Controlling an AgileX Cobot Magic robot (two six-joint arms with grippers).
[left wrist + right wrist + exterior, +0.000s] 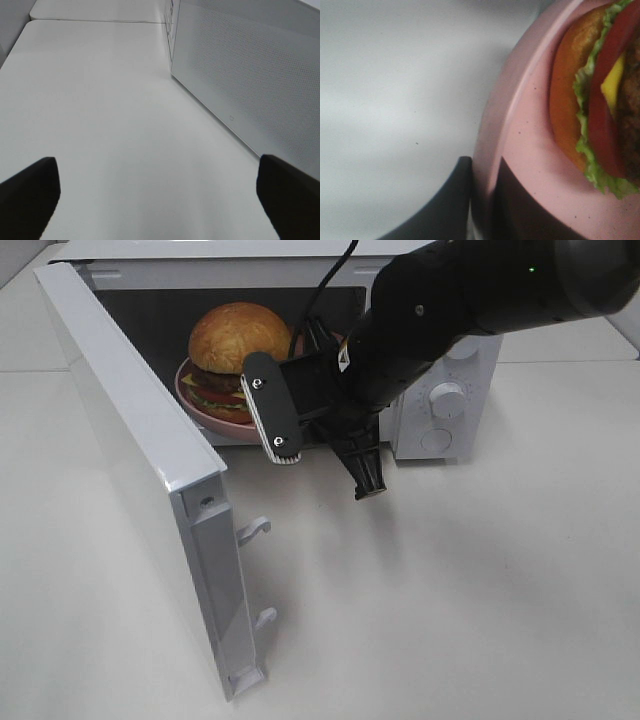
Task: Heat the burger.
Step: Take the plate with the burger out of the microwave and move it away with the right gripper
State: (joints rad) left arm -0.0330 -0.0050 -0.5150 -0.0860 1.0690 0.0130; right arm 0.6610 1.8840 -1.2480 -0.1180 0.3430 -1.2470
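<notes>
1 burger (pixel 238 348) sits on the pink plate (pixel 196 400) inside the white microwave (pixel 452 390), whose door (pixel 140 470) hangs wide open toward the left of the high view. Right pincer (pixel 481 200) reaches into the oven mouth, and the wrist view shows it pinched down on the plate's rim, 1 dark finger (pixel 447 200) outside the rim and 1 over it; the burger's lettuce, tomato and cheese layers lie just beyond that grip, close but not touching the fingers. From above, the right arm (pixel 440 310) covers the grip itself. Left pincer (pixel 160 195) is spread wide with nothing between its 2 dark fingertips (pixel 30 192), hovering over bare worktop (pixel 100 100) beside the microwave's perforated open door (pixel 250 75). Worktop is plain white, with a seam between panels visible behind.
</notes>
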